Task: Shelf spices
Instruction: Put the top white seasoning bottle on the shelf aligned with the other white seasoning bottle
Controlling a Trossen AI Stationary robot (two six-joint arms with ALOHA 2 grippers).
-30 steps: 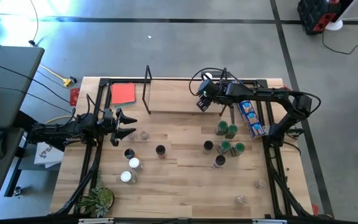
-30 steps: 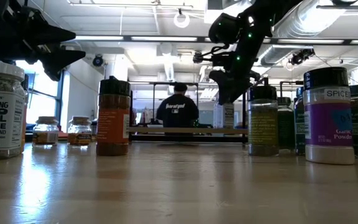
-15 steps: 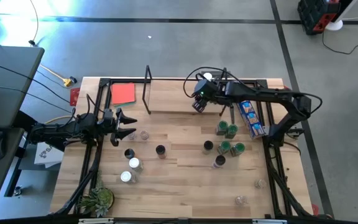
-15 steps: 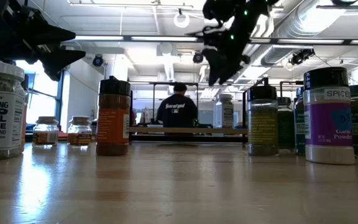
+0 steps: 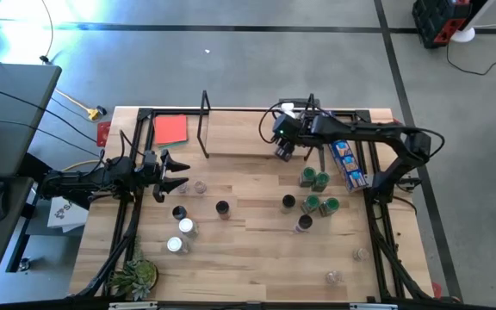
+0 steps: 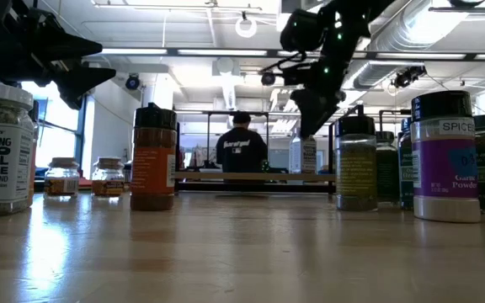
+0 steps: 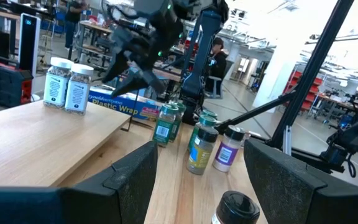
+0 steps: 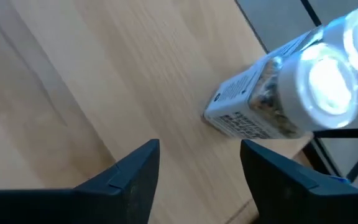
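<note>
Hovering over the shelf [image 5: 248,138] at the far side of the bench [image 5: 257,250], the right tool [image 5: 284,151] points down at bare wood, fingers spread with nothing between them. In its wrist view a white-lidded jar [image 8: 278,102] stands on the shelf just ahead of the fingers [image 8: 129,171], apart from them; a second clear lid shows right behind it. Over at the bench's nine o'clock the left tool [image 5: 174,171] waits above the surface, also spread and empty. Spices sit loose on the bench: green-lidded jars [image 5: 314,179] near three o'clock beside the blue packet [image 5: 348,164], black-lidded jars [image 5: 221,208] around the middle, white-lidded ones [image 5: 179,237] toward seven o'clock. In the low view an orange jar [image 6: 153,158] and a purple-labelled jar [image 6: 444,156] stand in front, and a person [image 6: 242,147] sits in the room beyond. A red card [image 5: 170,129] lies at eleven o'clock.
</note>
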